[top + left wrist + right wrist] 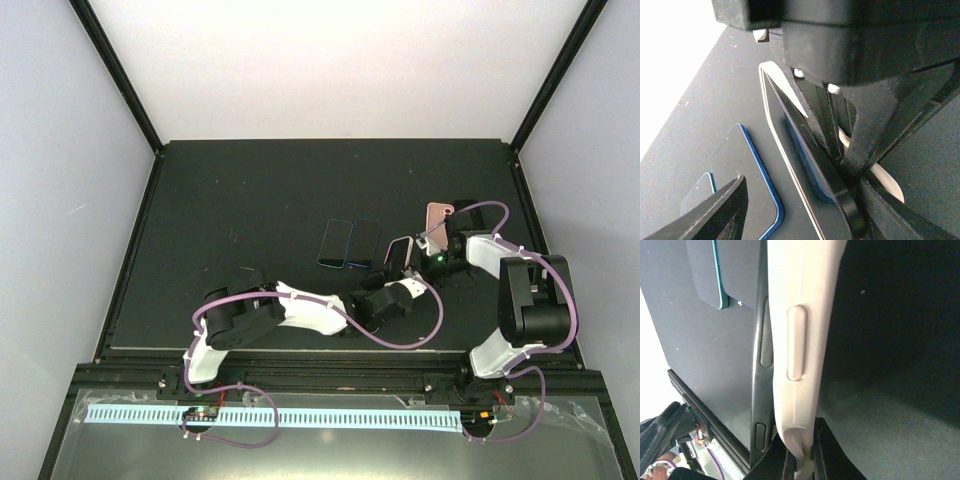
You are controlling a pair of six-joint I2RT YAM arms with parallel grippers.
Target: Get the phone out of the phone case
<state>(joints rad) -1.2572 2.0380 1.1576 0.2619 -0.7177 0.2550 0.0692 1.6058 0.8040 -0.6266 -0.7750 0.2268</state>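
A dark phone (399, 254) in a beige-pink case is held off the black table between both grippers. In the right wrist view my right gripper (802, 460) is shut on the bottom corner of the case (795, 340). The dark phone edge (762, 355) stands beside it, parted from the case wall. In the left wrist view the phone screen (795, 170) with the cream case rim (766, 95) lies between my left fingers, close to the right one. My left gripper (805, 215) is open, its left fingertip (732, 207) well apart. From above, the left gripper (392, 282) and right gripper (430, 262) meet at the phone.
Two bare phones (335, 243) (363, 243) lie side by side at mid-table, just left of the held one. The blue-edged one (740, 165) is nearest my left fingers. A pink phone or case (440, 213) lies behind the right gripper. Black frame posts stand at the table's corners.
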